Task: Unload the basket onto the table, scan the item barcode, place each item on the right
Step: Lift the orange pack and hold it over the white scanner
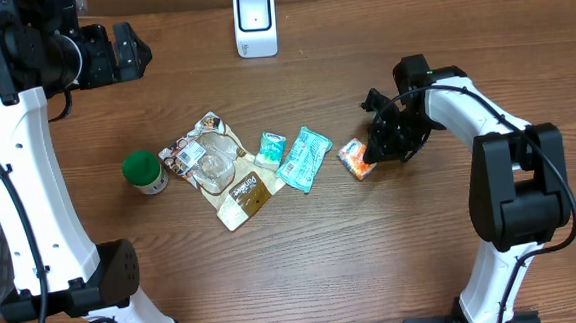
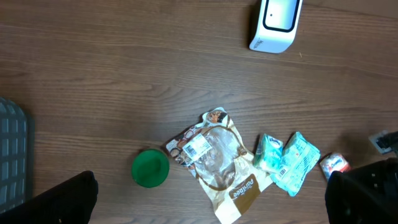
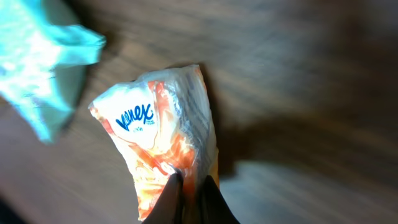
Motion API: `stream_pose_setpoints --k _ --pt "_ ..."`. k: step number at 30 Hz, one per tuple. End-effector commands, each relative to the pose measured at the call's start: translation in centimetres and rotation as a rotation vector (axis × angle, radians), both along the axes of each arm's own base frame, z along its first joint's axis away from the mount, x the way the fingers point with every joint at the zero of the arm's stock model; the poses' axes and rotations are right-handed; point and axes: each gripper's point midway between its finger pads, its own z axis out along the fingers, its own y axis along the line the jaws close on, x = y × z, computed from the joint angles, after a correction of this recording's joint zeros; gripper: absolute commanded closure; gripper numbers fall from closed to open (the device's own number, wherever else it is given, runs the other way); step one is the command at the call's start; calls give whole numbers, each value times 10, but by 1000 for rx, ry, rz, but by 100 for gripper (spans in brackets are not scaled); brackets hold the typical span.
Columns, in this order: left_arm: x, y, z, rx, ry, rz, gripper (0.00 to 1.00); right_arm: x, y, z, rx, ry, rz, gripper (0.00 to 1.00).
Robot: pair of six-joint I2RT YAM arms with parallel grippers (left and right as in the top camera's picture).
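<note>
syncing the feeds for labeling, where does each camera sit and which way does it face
Overhead: fixed above the table, looking straight down; both white arms show, left gripper at far left, right gripper on the orange tissue pack.
Left wrist: high up, looking down at the scanner and teal packets; its open fingers edge the bottom corners.
Right wrist: close over the orange tissue pack, its shut fingertips pinching it.
Shared: overhead and left wrist both show the scanner, green lid and orange tissue pack.
</note>
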Motion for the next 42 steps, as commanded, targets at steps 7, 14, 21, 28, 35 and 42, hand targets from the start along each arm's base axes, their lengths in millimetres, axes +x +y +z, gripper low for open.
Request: stream_pose_setpoints --k 7,14,21,28,35,42 --pt "1 2 2 17 -9 -12 0 23 69 126 504 5 -86 96" --pt "1 2 2 17 -9 -12 0 31 96 223 959 87 -108 96" --pt "1 2 2 17 -9 -12 0 35 97 255 1096 245 -147 96" --pt "1 2 2 17 -9 -12 0 48 95 224 911 242 -274 96" --pt "1 2 2 17 -9 -12 0 68 68 176 437 77 -452 96" --pt "1 2 2 17 -9 -12 0 111 31 230 -15 -355 -542 96"
